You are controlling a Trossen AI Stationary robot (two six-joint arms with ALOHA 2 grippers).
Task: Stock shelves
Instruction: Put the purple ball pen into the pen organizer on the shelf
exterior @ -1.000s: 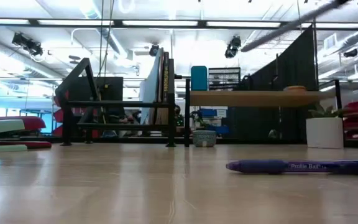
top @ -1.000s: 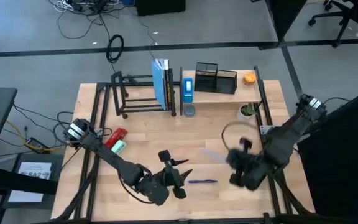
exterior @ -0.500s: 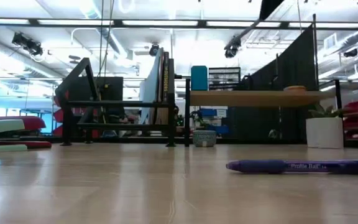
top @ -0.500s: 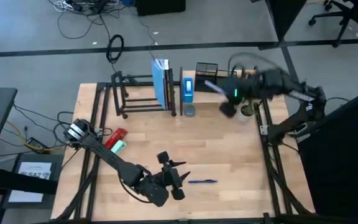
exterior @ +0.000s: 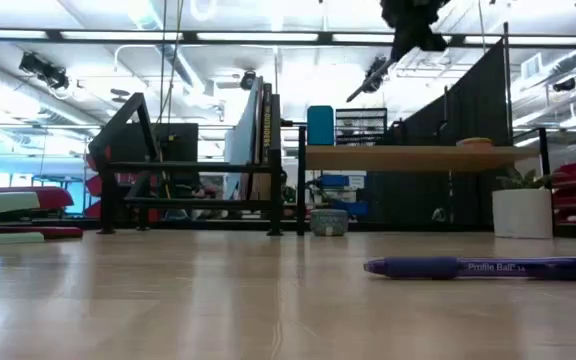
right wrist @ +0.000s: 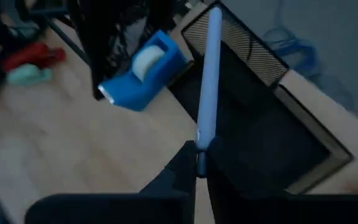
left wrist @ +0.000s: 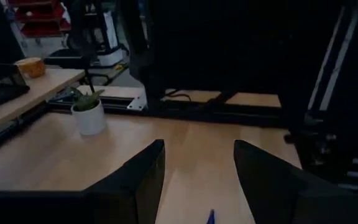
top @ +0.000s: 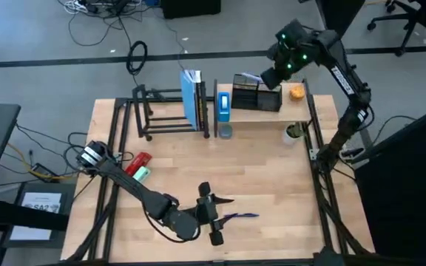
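Holding a pen (right wrist: 209,81) clamped over the organizer (top: 257,92) on the wood shelf (top: 298,109), right gripper (top: 270,76) is mid-stocking; left gripper (top: 217,214), jaws apart, hovers by another pen (top: 241,216) on the worktop (top: 272,170), unshelved.

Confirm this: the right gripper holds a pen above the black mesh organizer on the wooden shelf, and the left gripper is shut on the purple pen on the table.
Not quite. The left gripper is open, and the purple pen lies loose on the table ahead of it, as the left wrist view shows. The rest stands: the right gripper holds a pen above the mesh organizer on the wooden shelf.
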